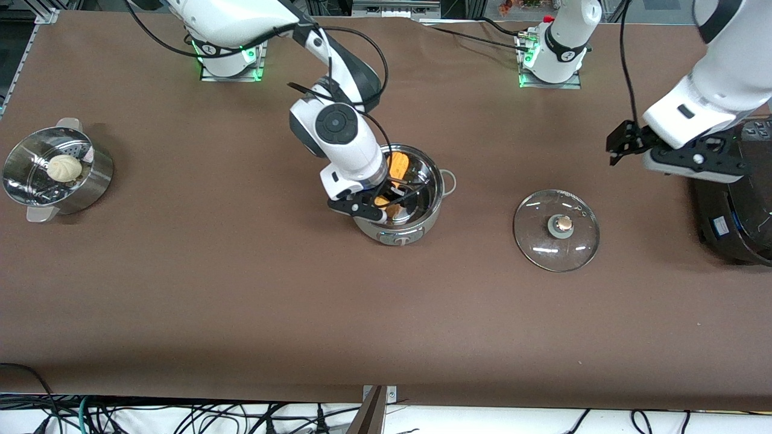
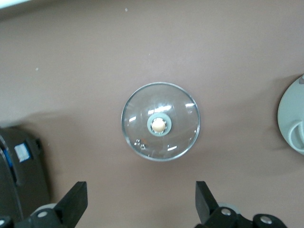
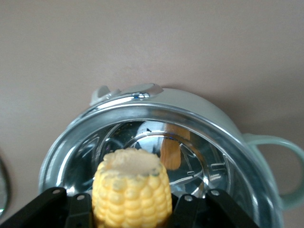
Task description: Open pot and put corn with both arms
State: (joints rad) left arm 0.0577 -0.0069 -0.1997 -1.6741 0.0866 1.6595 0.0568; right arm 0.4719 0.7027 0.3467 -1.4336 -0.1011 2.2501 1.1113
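The steel pot [image 1: 422, 224] stands open mid-table. Its glass lid [image 1: 556, 229] lies flat on the table beside it, toward the left arm's end. My right gripper [image 1: 381, 208] is over the pot and is shut on the yellow-orange corn [image 1: 398, 164], which it holds up. In the right wrist view the corn [image 3: 132, 187] sits between the fingers [image 3: 52, 202], above the pot's shiny floor. My left gripper [image 1: 621, 144] hangs open and empty in the air, between the lid and the black cooker. The left wrist view shows the lid [image 2: 160, 122] below the open gripper [image 2: 141, 204].
A large black cooker [image 1: 739, 205] stands at the left arm's end of the table, under the left arm. A perforated steamer basket [image 1: 90, 181] holding a bun [image 1: 64, 167] stands at the right arm's end.
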